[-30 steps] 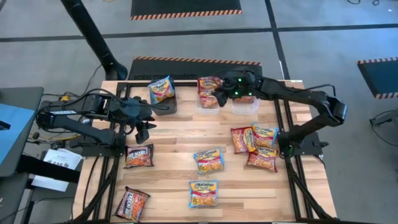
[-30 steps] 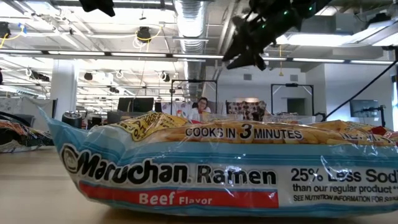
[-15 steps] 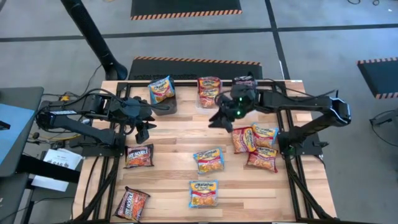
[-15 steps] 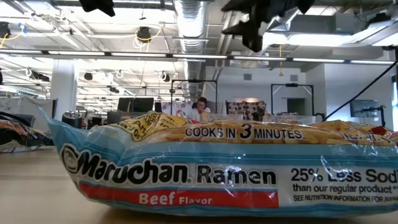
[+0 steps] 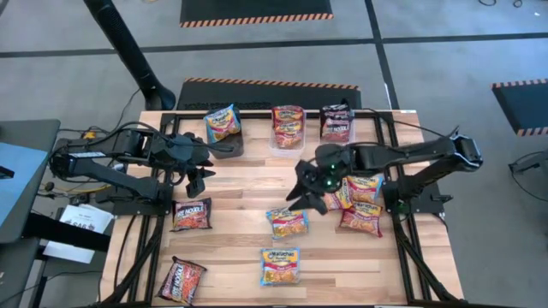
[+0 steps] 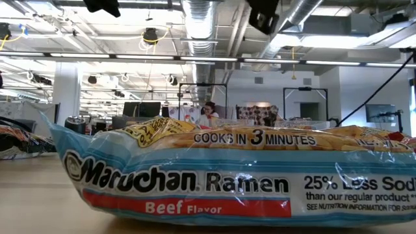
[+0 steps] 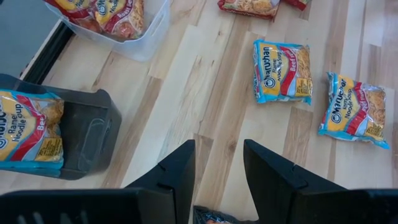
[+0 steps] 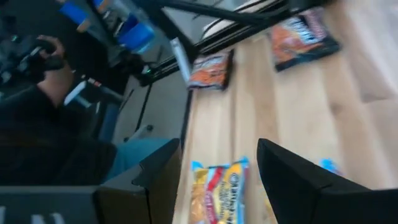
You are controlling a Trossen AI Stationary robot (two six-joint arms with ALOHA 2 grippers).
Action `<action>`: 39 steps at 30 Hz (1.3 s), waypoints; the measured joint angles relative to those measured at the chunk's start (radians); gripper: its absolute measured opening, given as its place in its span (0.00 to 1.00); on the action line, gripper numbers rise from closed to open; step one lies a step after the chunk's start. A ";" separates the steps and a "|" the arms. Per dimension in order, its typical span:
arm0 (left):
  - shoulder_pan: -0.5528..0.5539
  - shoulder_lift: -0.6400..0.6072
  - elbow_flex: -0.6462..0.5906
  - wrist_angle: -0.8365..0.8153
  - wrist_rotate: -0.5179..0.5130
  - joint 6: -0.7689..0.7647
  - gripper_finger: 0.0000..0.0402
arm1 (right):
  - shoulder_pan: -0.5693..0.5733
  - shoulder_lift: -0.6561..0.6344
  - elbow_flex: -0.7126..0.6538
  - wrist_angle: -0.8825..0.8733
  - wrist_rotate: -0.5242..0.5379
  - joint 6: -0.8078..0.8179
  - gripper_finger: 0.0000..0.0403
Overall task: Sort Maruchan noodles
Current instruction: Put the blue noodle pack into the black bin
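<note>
Operator: Right gripper (image 5: 301, 186) position and jaw state?

Technician: Jaws apart, holding nothing — it hangs over mid-table, high above a light blue and yellow packet (image 5: 288, 221), beside the red and orange packets (image 5: 360, 205).

Operator: Left gripper (image 5: 198, 179)?

Technician: Fingers apart, empty, near the dark bin (image 5: 225, 147) holding a blue packet (image 5: 223, 123).

Operator: Other noodles?

Technician: Flat square packets — one blue one (image 5: 280, 265) near the front, two black and red ones (image 5: 191, 214) on the left.
</note>
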 joint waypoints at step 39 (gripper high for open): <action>0.000 0.000 0.001 0.001 0.001 -0.029 0.30 | 0.232 0.106 0.146 -0.325 0.397 -0.614 0.58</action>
